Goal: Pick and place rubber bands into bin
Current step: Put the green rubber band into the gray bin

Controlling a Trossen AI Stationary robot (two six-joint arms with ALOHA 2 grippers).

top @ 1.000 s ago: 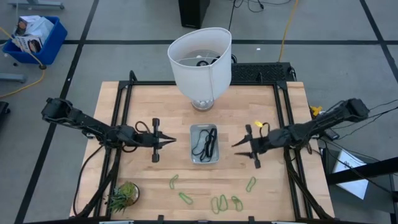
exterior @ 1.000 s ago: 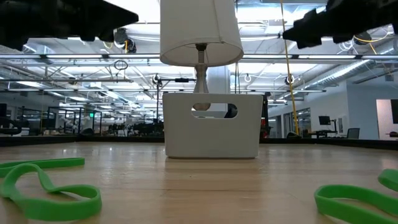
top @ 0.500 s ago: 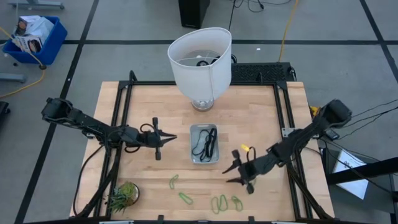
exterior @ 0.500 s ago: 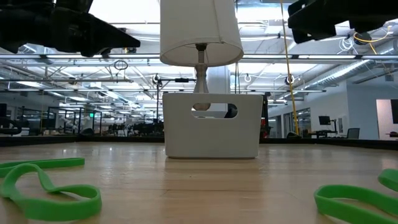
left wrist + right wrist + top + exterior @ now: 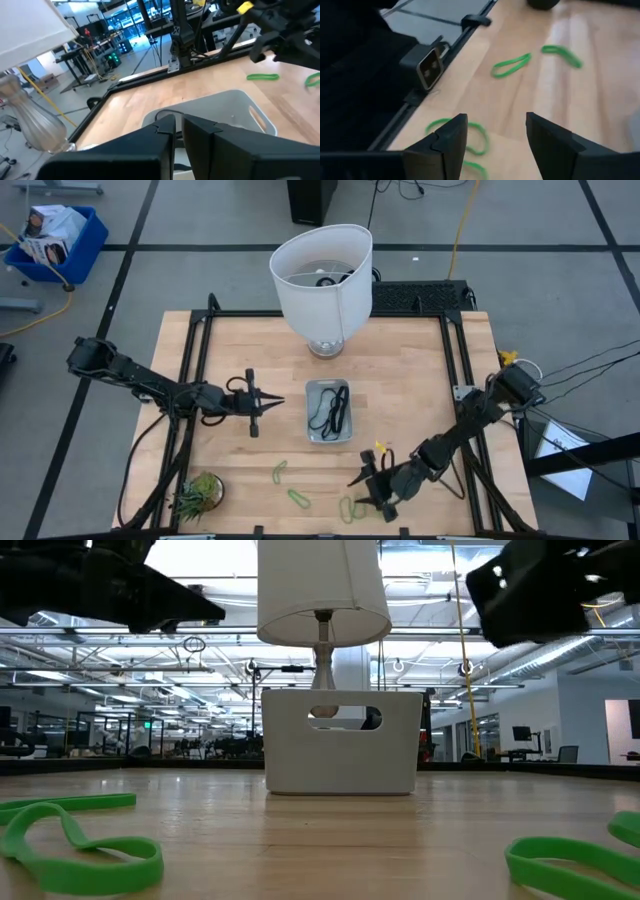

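The white bin (image 5: 329,412) stands on the table's middle with dark rubber bands (image 5: 330,414) lying in it; it also shows in the low view (image 5: 340,740). Several light-green rubber bands lie flat near the table's near edge (image 5: 279,471) (image 5: 298,498) (image 5: 352,507) (image 5: 382,505). My right gripper (image 5: 358,490) is open and empty above those bands; in the right wrist view (image 5: 495,145) a green band (image 5: 465,135) lies below its fingers. My left gripper (image 5: 266,408) is shut and empty, left of the bin, its fingers (image 5: 165,135) pointing at the bin (image 5: 235,105).
A white lampshade (image 5: 322,275) on a glass base stands behind the bin. A spiky green plant (image 5: 198,492) sits at the near left corner. Black frame rails (image 5: 195,380) (image 5: 470,380) run along both table sides. A blue crate (image 5: 55,240) stands on the floor.
My right gripper has swung from beside the bin toward the table's near edge and somewhat left, coming over the green bands. My left gripper has stayed nearly still, left of the bin. The bands and the bin have not moved.
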